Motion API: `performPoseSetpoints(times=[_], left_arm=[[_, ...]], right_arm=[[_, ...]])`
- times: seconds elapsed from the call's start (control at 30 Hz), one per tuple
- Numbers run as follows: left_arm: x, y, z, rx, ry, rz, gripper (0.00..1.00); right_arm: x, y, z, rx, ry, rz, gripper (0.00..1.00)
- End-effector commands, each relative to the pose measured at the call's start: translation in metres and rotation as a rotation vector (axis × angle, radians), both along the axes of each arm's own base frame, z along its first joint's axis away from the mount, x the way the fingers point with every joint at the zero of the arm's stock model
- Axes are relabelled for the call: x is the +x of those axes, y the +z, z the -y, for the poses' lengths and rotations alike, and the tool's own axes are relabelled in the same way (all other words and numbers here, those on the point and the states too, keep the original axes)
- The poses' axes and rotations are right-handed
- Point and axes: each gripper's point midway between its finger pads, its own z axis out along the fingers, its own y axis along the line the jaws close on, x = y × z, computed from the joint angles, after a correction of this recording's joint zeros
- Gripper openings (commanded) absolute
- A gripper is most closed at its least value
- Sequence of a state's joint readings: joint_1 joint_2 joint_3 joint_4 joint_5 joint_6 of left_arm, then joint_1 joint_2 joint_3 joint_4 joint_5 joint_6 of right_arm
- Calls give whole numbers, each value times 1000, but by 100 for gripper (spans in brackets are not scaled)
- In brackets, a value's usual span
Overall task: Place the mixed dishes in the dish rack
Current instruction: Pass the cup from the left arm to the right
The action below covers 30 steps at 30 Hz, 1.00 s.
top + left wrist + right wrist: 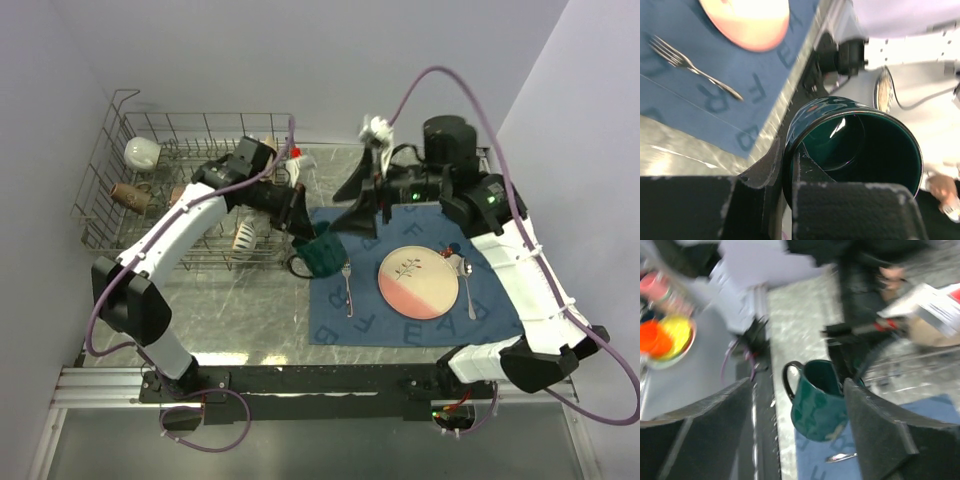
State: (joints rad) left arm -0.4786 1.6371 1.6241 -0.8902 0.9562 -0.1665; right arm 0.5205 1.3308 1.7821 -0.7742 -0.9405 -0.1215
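Note:
My left gripper is shut on the rim of a dark green mug, which hangs at the left edge of the blue placemat. In the left wrist view one finger sits inside the mug and the other outside the wall. My right gripper is open just behind the mug; in its own view the mug lies beyond the wide gap between its fingers. A pink-and-cream plate, a fork and a spoon lie on the mat. The grey wire dish rack stands at the far left.
Inside the rack are a white mug, a brown cup on its side and a pale ribbed dish near the front. The left forearm reaches across the rack's right end. A small red-capped item sits just to the right of the rack, near its back corner.

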Motion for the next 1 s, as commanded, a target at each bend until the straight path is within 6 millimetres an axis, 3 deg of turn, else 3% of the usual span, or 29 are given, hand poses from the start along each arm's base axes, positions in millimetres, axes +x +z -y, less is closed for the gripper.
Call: performPoseSetpoints(times=[0.0, 0.4, 0.53, 0.73, 0.83, 0.87, 0.97], left_arm=[[-40, 23, 10, -79, -123, 21, 1], [-63, -17, 15, 32, -149, -25, 1], [-62, -20, 16, 44, -151, -25, 1], [-58, -15, 20, 27, -176, -15, 1], [-60, -11, 21, 13, -191, -15, 1], [-61, -9, 22, 4, -196, -16, 1], [-64, -4, 23, -20, -217, -32, 1]], right_arm=[[-33, -34, -4, -95, 103, -49, 76], [-62, -102, -18, -226, 189, -197, 65], [-68, -122, -25, -265, 229, -239, 64], [-67, -136, -33, -272, 245, -278, 59], [-65, -143, -36, -287, 246, -295, 50], [-65, -143, -36, -285, 252, -299, 41], [-67, -148, -39, -293, 263, -305, 28]])
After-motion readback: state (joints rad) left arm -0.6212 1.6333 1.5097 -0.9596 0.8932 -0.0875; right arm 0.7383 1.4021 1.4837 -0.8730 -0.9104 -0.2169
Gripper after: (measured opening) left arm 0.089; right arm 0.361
